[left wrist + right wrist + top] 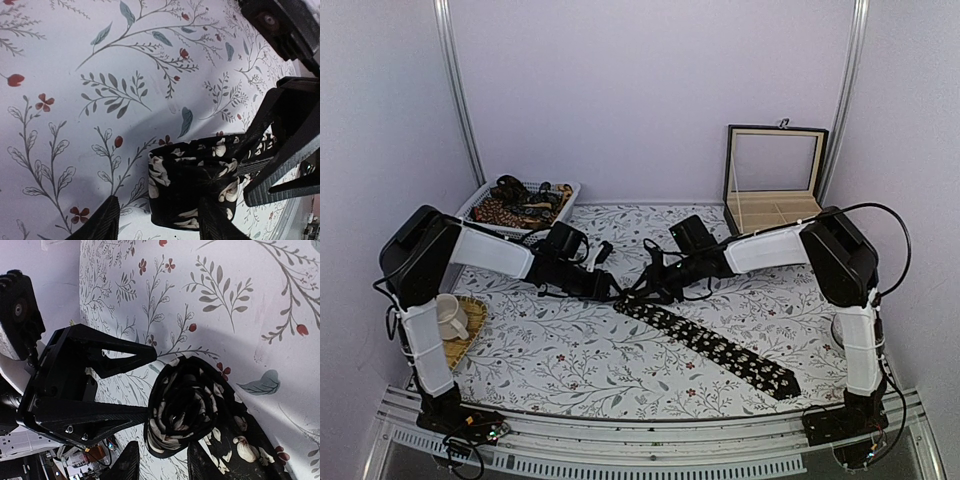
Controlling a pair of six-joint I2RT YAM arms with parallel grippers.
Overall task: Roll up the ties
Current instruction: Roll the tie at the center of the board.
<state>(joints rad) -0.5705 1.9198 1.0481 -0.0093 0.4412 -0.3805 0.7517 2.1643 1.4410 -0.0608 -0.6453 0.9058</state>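
A black tie with pale flowers (pixel 715 345) lies diagonally across the flowered cloth, its upper end wound into a roll (pixel 187 182) standing on edge. The spiral of this roll (pixel 185 402) faces the right wrist camera. My left gripper (pixel 610 285) and right gripper (pixel 655 285) meet at it from opposite sides. The left gripper (pixel 160 202) is open: one finger overlaps the roll and the other stands clear of it on the cloth. The right gripper (pixel 165 446) is open too, straddling the roll's lower edge, one finger against the tie's strip.
A white wire basket (pixel 570 190) at the back left holds more ties (pixel 520 210). An open wooden box (pixel 775 180) stands at the back right. A white cup (pixel 450 315) sits on a woven mat by the left arm.
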